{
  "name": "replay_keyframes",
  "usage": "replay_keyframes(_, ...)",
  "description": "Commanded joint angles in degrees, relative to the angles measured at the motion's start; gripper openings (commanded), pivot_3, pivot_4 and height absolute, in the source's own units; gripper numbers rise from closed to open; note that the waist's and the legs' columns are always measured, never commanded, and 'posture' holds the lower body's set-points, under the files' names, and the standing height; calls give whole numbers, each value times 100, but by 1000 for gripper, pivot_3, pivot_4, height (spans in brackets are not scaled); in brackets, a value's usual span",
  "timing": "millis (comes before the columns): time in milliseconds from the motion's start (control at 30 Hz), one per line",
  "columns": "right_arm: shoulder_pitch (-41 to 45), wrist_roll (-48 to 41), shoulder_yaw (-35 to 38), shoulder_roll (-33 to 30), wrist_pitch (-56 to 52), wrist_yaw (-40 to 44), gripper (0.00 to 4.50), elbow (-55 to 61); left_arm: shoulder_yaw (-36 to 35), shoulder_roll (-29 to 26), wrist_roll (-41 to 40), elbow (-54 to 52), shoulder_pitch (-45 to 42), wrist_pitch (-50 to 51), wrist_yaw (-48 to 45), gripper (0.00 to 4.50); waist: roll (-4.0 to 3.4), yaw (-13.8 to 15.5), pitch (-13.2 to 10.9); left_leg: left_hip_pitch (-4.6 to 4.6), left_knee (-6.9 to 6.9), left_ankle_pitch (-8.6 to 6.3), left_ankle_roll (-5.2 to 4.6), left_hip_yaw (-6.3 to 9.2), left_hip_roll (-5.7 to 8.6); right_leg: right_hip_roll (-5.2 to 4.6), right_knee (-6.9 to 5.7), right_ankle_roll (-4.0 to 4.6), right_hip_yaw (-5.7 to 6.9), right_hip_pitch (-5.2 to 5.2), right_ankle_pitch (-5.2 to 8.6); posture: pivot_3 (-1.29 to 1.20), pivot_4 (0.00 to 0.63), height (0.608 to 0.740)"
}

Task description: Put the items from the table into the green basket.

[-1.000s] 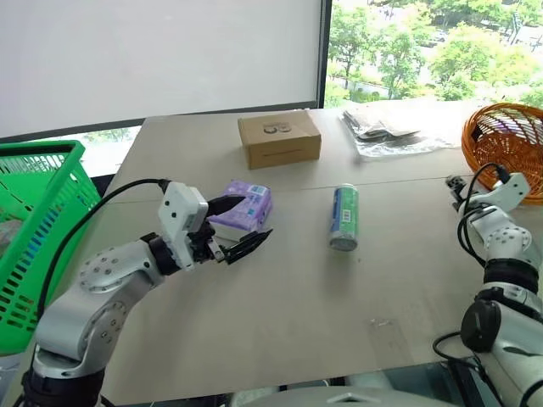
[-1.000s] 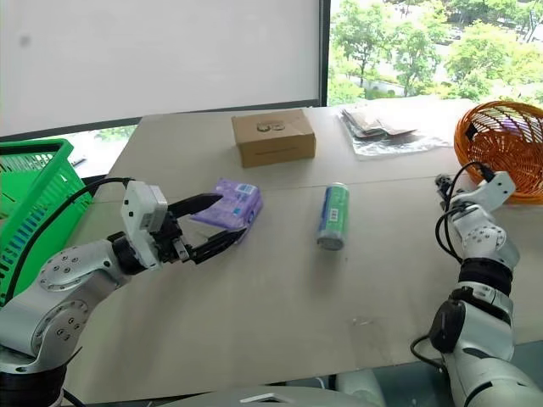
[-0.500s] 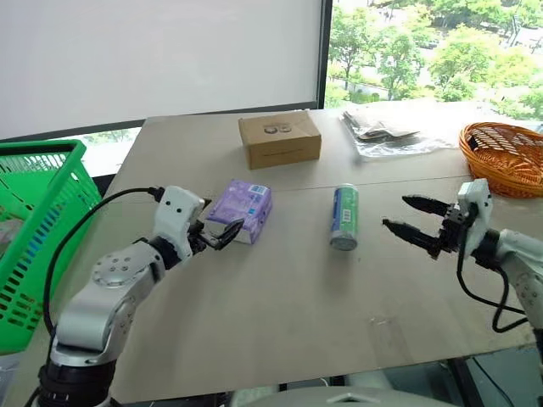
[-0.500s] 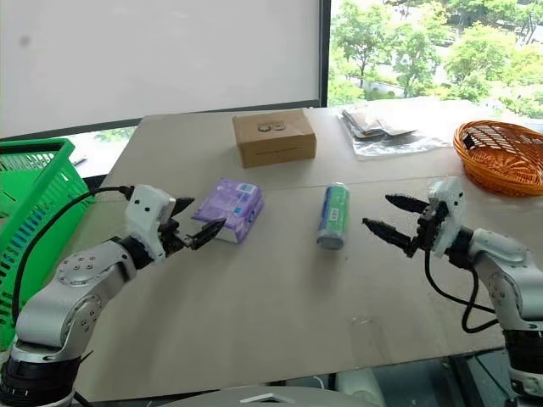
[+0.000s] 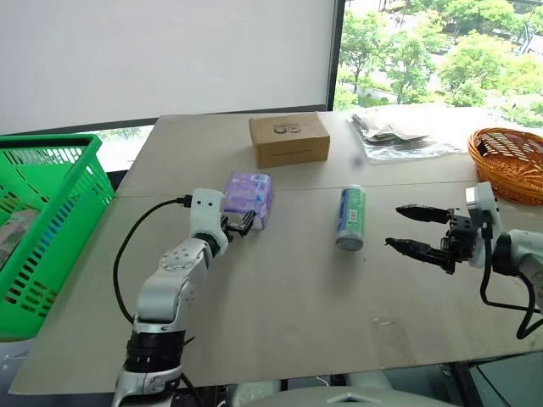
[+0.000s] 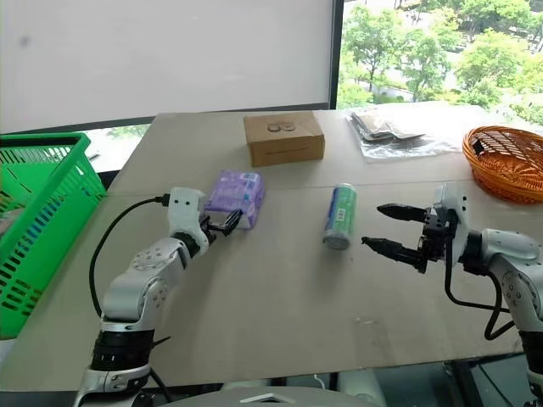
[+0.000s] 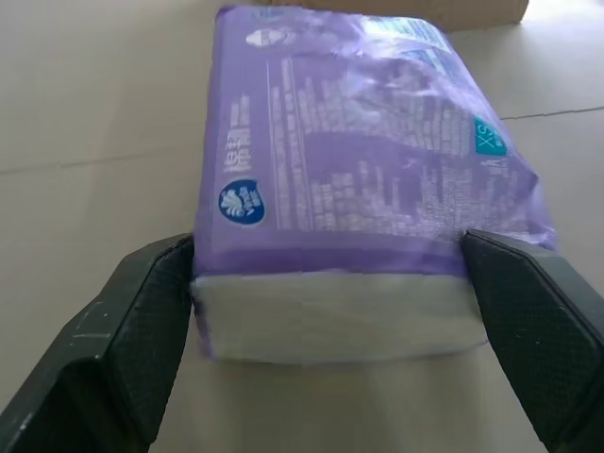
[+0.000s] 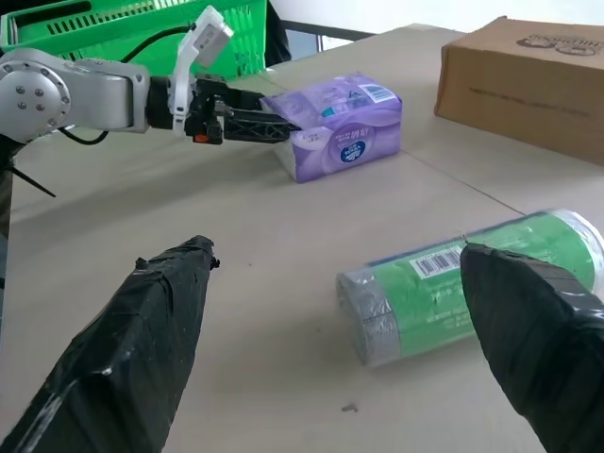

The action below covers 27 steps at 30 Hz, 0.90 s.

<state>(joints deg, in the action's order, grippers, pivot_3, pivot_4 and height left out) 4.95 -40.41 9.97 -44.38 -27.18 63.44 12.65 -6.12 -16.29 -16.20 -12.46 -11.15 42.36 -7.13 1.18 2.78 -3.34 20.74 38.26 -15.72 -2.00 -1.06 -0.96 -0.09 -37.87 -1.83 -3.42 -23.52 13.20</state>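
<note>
I see a cardboard box [image 5: 289, 140] at the back, a clear bag [image 5: 399, 136] (crumpled) and an orange wicker basket [image 5: 512, 163].

Glossy crinkled plastic wraps the tissue pack [image 7: 359, 160]; matt smooth table [image 5: 280, 297].

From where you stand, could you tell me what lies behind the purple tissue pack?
Behind the tissue pack, past the table's seam, sits a brown cardboard box. The pack hides the strip of tabletop directly behind it.
</note>
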Motion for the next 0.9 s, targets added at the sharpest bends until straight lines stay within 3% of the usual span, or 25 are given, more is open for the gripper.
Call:
replay_keyframes(33, 6, 5, 190, 38, 142, -24, 4466, 138, -301, 110, 41, 359, -42, 368, 305, 4500, -8, -24, 5, -1, 0, 0, 0, 0, 1, 1, -1, 1, 0, 0, 1, 113, 23, 740)
replay_keyframes(67, 1, 29, 183, 53, 170, -36, 4466, 132, -435, 183, -25, 414, -86, 453, 369, 4500, -13, -27, 8, -3, 0, 0, 0, 1, 3, 1, -2, 17, 0, 3, 9, 113, 23, 740)
replay_keyframes(167, 13, 56, 177, 102, 208, -90, 4500, 138, -588, 236, -68, 490, -137, 508, 384, 3714, -16, -56, 11, -9, 3, 0, 0, 2, 8, 4, -5, 20, 1, 9, 11, 107, 27, 740)
replay_keyframes(333, 122, 28, 167, 144, 151, -212, 4500, 225, -703, 286, -126, 535, -203, 456, 348, 1559, -32, -71, 21, -12, 3, 0, 0, 3, 16, 6, -5, 21, 0, 14, 11, 107, 27, 740)
replay_keyframes(467, 177, -34, 176, 155, 92, -294, 4500, 339, -713, 258, -109, 496, -247, 322, 300, 618, -32, -77, 21, -11, 2, 0, 0, 3, 17, 6, -2, 21, -1, 13, 11, 101, 26, 740)
replay_keyframes(667, 490, -280, 154, 210, -71, -328, 4500, 449, -696, -264, 350, 284, -626, -75, 468, 618, -1, -86, -1, -6, 2, 0, 1, 7, 16, 7, -2, 22, 1, 5, 11, 120, 24, 740)
replay_keyframes(900, 1316, -811, -33, 551, -460, -476, 4500, 626, -1581, -1627, 893, 42, -1532, 278, 924, 618, 49, -49, -33, 33, 1, -1, 2, 30, -5, 3, 7, 4, 28, -18, -3, 183, 18, 740)
